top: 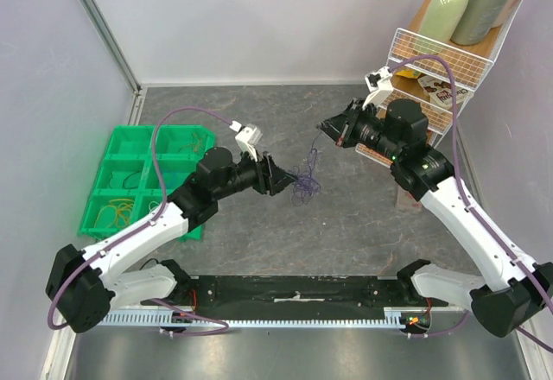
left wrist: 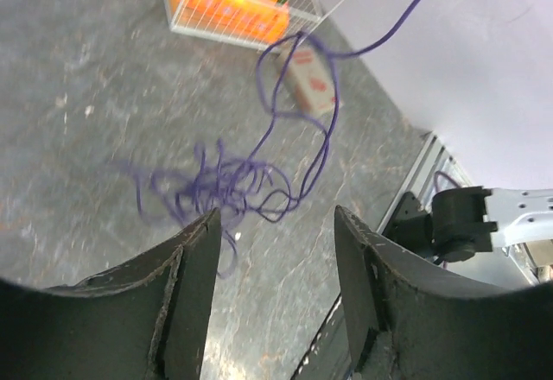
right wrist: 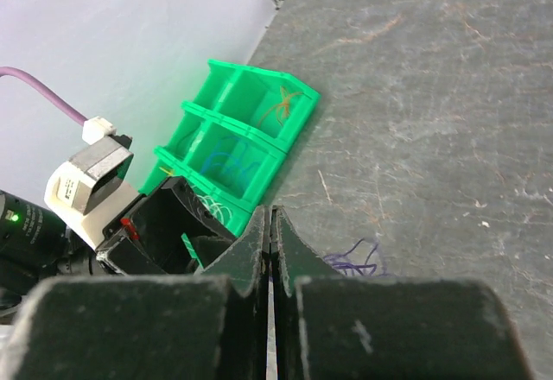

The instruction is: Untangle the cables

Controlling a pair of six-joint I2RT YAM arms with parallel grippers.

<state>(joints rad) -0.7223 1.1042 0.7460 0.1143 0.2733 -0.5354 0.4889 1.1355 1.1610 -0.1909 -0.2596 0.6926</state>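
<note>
A tangle of thin purple cables (top: pixel 304 183) hangs in the air over the grey table between the two arms. My left gripper (top: pixel 278 177) stands open just left of it, with nothing between its fingers. In the left wrist view the tangle (left wrist: pixel 233 181) hangs just beyond the open left gripper (left wrist: pixel 276 216), and one purple strand (left wrist: pixel 380 39) rises from it toward the upper right, out of frame. My right gripper (top: pixel 324 127) hovers above and right of the tangle, shut on that strand. In the right wrist view the right gripper (right wrist: pixel 270 212) has its jaws pressed together, and purple loops (right wrist: pixel 354 263) show below.
A green compartment bin (top: pixel 138 181) holding other thin wires sits at the left, also seen in the right wrist view (right wrist: pixel 242 138). A white wire rack (top: pixel 441 69) with bottles stands at the back right. A small packet (left wrist: pixel 307 82) lies on the table near the wire basket (left wrist: pixel 233 4).
</note>
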